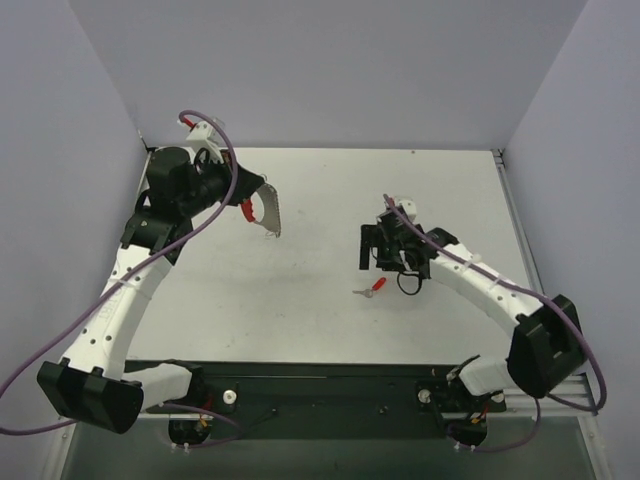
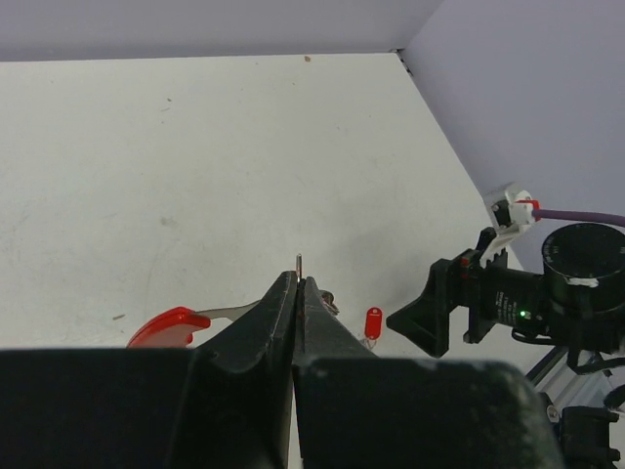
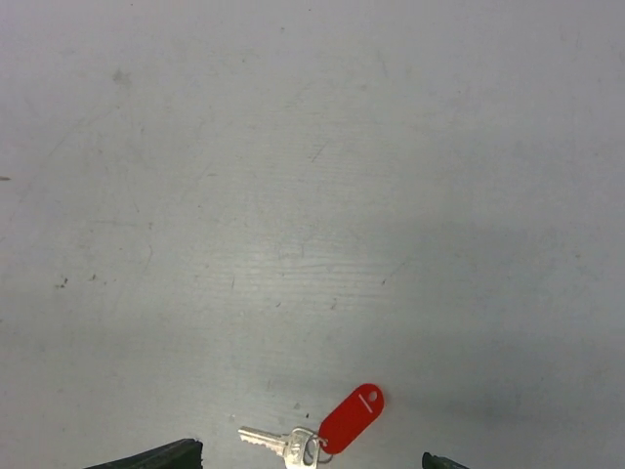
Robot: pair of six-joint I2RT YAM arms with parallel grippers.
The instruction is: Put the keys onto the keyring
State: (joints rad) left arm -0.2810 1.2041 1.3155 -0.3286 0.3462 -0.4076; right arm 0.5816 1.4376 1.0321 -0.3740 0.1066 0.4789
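1. Key (image 3: 266, 439), red tag (image 3: 352, 417) attached, flat on table (image 1: 320, 190) just near of right hand (image 1: 378, 255); long axis left-right, blade pointing left.
2. Right hand spread wide, much the closer.
3. Left hand (image 2: 298, 289) raised far left, clamped tight on keyring (image 2: 168, 327).

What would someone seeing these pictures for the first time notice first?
The small silver key with its red oval tag, lying on the pale table by the open right gripper. Then the left gripper, high at the far left and shut on the keyring, a grey metal loop with a red grip.
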